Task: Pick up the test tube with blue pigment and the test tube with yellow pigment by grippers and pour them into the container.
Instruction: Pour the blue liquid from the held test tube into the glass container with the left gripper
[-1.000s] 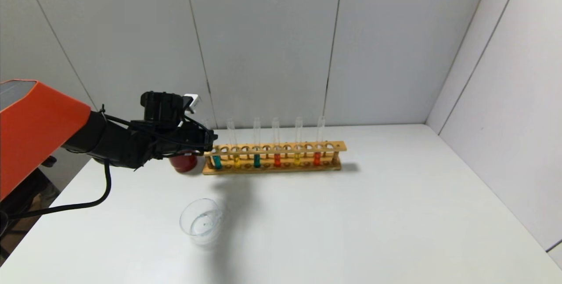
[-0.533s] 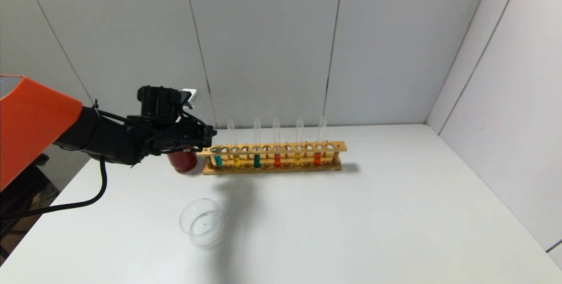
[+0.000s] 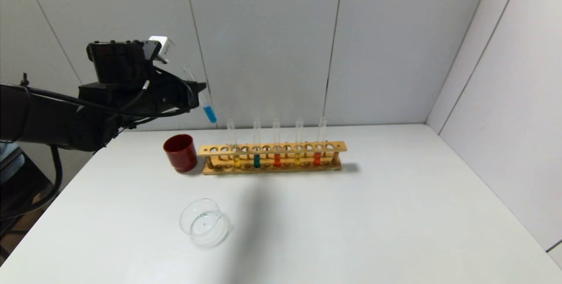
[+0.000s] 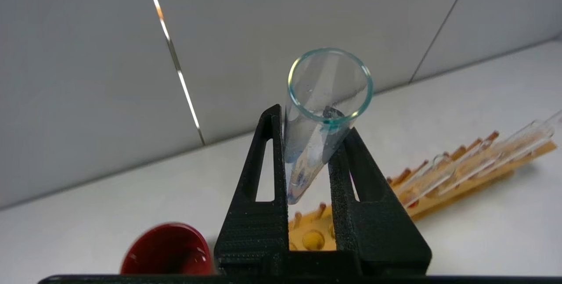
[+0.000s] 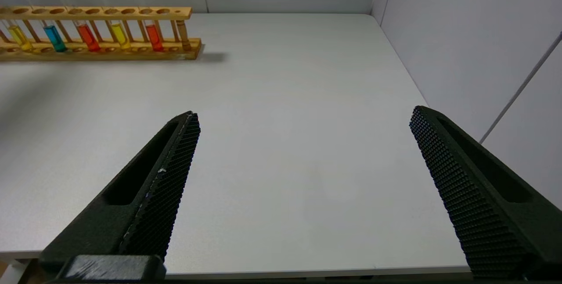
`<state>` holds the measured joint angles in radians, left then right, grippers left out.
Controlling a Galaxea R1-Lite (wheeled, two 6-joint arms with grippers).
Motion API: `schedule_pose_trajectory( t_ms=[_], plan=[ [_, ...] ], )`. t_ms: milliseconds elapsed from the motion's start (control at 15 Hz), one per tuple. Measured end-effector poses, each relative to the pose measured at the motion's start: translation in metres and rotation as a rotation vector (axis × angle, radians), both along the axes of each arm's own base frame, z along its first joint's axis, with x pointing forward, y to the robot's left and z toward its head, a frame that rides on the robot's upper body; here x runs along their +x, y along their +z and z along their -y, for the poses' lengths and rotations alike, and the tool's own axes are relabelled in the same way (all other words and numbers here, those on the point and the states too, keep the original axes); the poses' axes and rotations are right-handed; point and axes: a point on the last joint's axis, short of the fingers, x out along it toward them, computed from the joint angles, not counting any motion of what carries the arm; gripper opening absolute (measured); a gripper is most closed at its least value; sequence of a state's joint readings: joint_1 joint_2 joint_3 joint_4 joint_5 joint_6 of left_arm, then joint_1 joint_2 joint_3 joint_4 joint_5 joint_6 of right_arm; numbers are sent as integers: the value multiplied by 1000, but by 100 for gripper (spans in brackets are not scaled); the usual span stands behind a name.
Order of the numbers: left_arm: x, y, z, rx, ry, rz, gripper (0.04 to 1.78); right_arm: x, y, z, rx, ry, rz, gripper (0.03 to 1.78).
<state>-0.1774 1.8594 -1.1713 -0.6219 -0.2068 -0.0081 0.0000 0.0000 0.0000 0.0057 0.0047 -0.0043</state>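
Observation:
My left gripper (image 3: 195, 88) is shut on the test tube with blue pigment (image 3: 210, 113) and holds it tilted, high above the left end of the wooden rack (image 3: 272, 156). In the left wrist view the tube (image 4: 316, 143) sits between the black jaws of that gripper (image 4: 309, 121), its open mouth toward the camera. Two tubes with yellow liquid (image 3: 237, 161) (image 3: 297, 159) stand in the rack. The clear glass container (image 3: 204, 224) sits on the table in front of the rack, well below the gripper. My right gripper (image 5: 303, 115) is open and empty above the table's front right edge.
A dark red cup (image 3: 181, 152) stands just left of the rack. A teal tube (image 3: 257, 160) and two orange-red tubes (image 3: 277, 159) also stand in the rack. Grey wall panels close the back and right side of the white table (image 3: 373, 213).
My left gripper has risen, lifting the blue tube out of the rack's left end. The red cup is now uncovered.

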Motion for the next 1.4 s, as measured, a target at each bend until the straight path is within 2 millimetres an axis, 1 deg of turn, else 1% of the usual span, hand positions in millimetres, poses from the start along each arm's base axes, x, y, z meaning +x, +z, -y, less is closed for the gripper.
schedule_pose_trajectory(
  t_ms=[133, 267, 400, 533, 733, 867, 1067, 1200, 1400],
  plan=[
    [-14, 10, -4, 0, 2, 35, 32, 0, 0, 0, 0, 0, 0, 175],
    [-32, 18, -14, 21, 15, 52, 32, 0, 0, 0, 0, 0, 0, 175],
    [-53, 20, -29, 88, 46, 67, 32, 0, 0, 0, 0, 0, 0, 175],
    [-76, 18, -42, 149, 72, 58, 32, 0, 0, 0, 0, 0, 0, 175],
    [-108, 8, -55, 183, 23, 33, 32, 0, 0, 0, 0, 0, 0, 175],
    [-121, -3, -65, 267, 8, 34, 32, 0, 0, 0, 0, 1, 0, 175],
    [-133, -22, -75, 437, -9, 22, 32, 0, 0, 0, 0, 0, 0, 175],
    [-139, -34, -76, 521, -50, -16, 32, 0, 0, 0, 0, 0, 0, 175],
    [-143, -45, -75, 635, -133, -48, 32, 0, 0, 0, 0, 0, 0, 175]
  ],
)
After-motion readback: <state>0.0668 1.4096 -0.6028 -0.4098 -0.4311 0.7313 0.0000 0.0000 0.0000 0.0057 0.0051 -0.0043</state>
